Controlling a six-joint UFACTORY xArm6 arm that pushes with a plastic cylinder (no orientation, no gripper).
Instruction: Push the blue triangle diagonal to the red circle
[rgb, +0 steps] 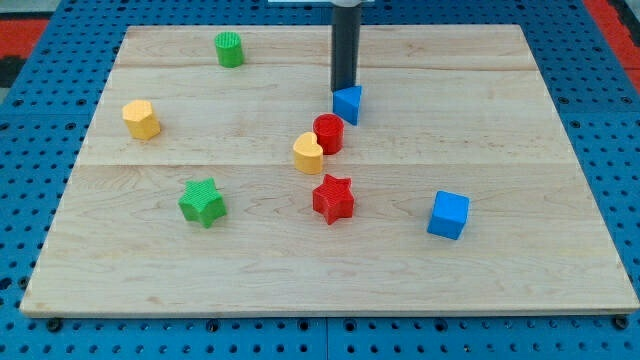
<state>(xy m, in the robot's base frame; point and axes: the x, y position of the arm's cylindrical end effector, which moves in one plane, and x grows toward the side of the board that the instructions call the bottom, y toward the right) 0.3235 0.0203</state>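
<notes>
Counter (520, 120): pale wood planks, grain running across the view, set on a blue pegboard (60, 340) with a regular hole grid.

8 blocks, all matte plastic with fine ridged layers on the sides.

Blue triangle (348, 103): small wedge, lighter top face, darker side faces, sitting directly below my tip (343, 88) in the view and touching it, or all but touching; contact cannot be confirmed.

Red circle (328, 133): short cylinder, just below the tip and slightly to the view's left, close to the triangle with a narrow gap between them.

Yellow heart (308, 153): rounded lobes, pressed against the circle's lower-left side.

Red star (333, 198): further below the tip, apart from the heart.

Blue cube (448, 215): sharp edges, well below and to the view's right of the tip.

Green star (203, 202): well below and left.

Yellow hexagon (142, 119): far left, near tip level.

Green cylinder (229, 49): left and above, ribbed wall.

End effector: 1 plain dark rod, smooth, upright, no jaws to spread or press together; it holds nothing.
</notes>
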